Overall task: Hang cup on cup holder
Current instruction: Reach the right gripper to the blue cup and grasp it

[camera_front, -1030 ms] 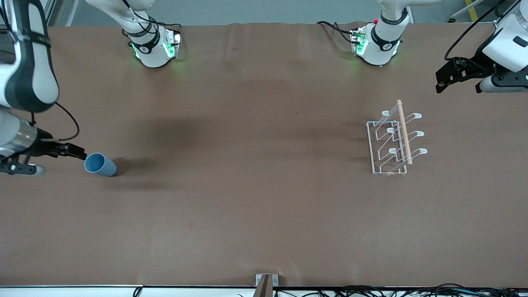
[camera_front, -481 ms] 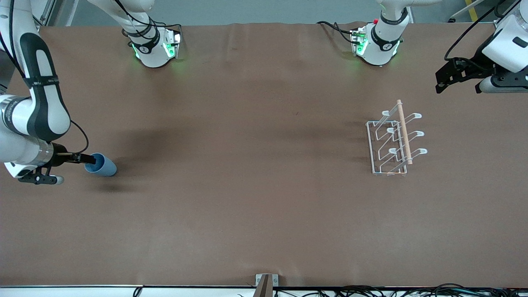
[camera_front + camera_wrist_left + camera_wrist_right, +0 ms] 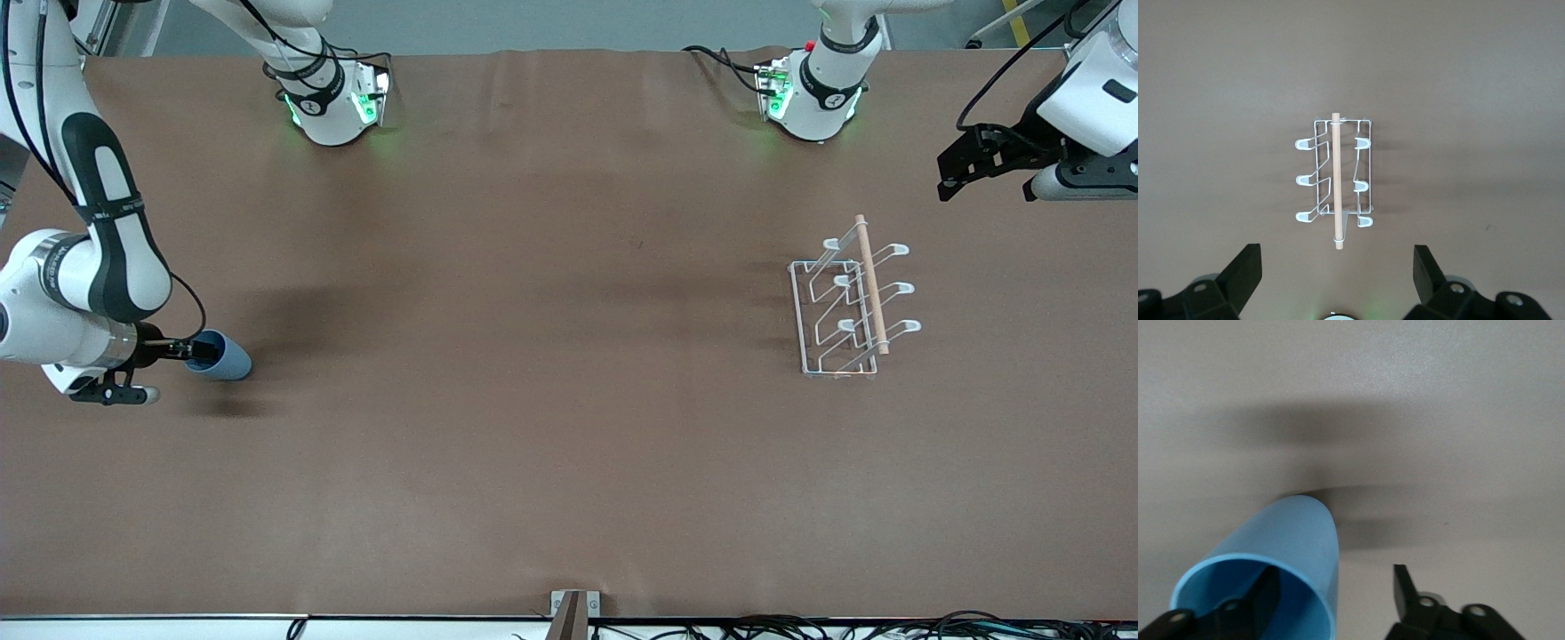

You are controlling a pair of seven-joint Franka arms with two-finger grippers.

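Observation:
The light-blue cup (image 3: 224, 357) stands upright on the table near the right arm's end, its mouth toward my right gripper (image 3: 197, 352). That gripper is open and straddles the cup's wall (image 3: 1298, 547): one finger (image 3: 1265, 587) is inside the mouth, the other (image 3: 1405, 587) outside. The white wire cup holder (image 3: 849, 302) with its wooden rod stands near the left arm's end. My left gripper (image 3: 965, 169) is open and empty, up in the air beside the holder, which shows whole in the left wrist view (image 3: 1336, 177).
The brown table cover (image 3: 551, 400) is bare between cup and holder. The two arm bases (image 3: 333, 102) (image 3: 813, 93) stand along the table's edge farthest from the front camera. Cables run along the nearest edge.
My right gripper moved toward the cup until one finger entered its mouth. The cup, the holder and the left arm have not moved.

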